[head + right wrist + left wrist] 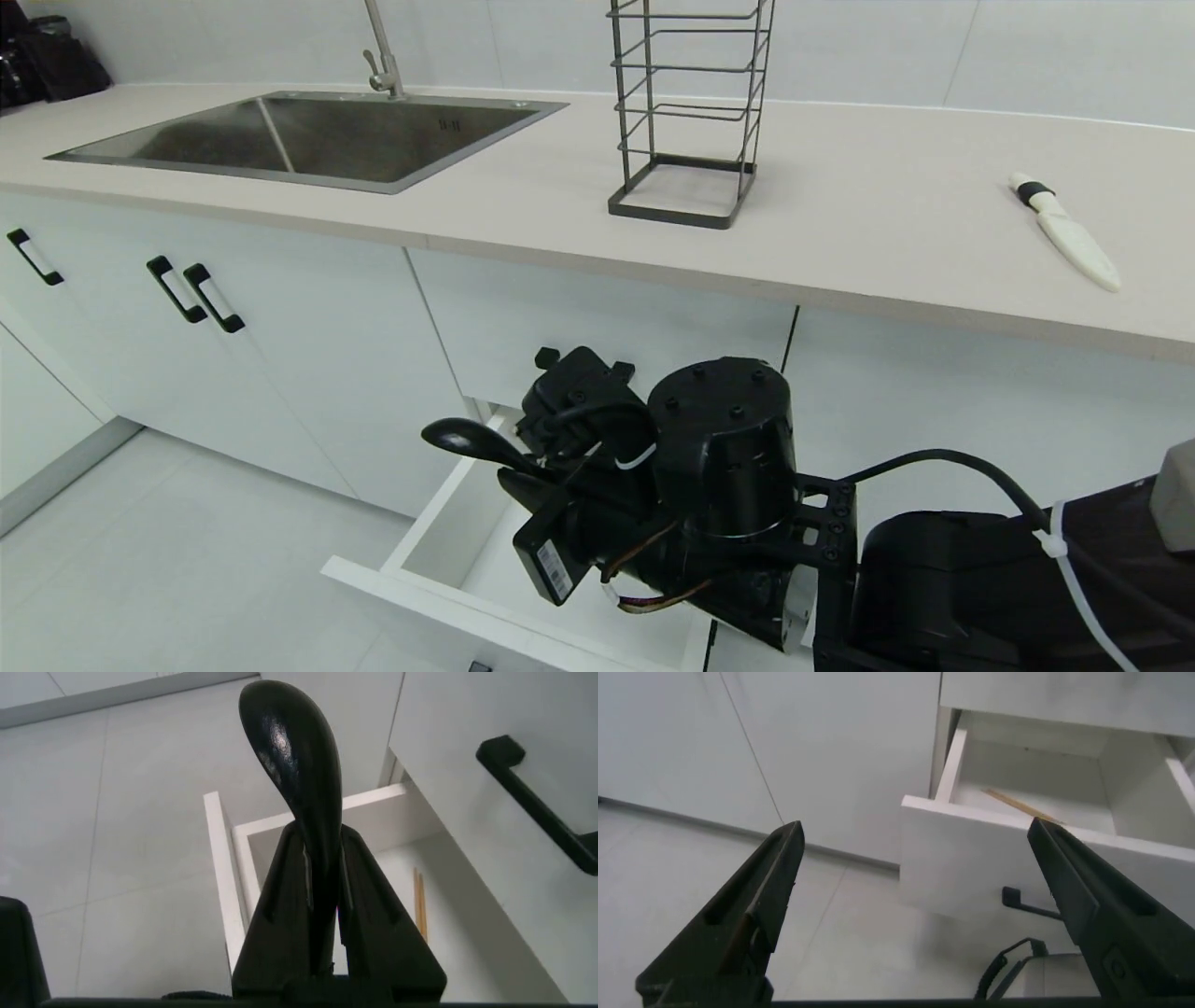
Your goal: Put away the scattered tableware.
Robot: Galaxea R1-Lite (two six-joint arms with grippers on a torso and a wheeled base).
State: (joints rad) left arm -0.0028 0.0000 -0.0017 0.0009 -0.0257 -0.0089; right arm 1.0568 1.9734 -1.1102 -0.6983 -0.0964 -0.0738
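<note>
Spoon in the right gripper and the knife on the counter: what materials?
The spoon: glossy black, likely plastic or lacquered wood, going by soft highlights. The knife: matte cream with a black band, no metallic shine; plastic or ceramic, can't tell which.

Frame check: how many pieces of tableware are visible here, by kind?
Black spoon, in the right gripper: 1
White knife, on the counter: 1
Wooden chopsticks, in the open drawer: 2 clearly seen
Total: 4
</note>
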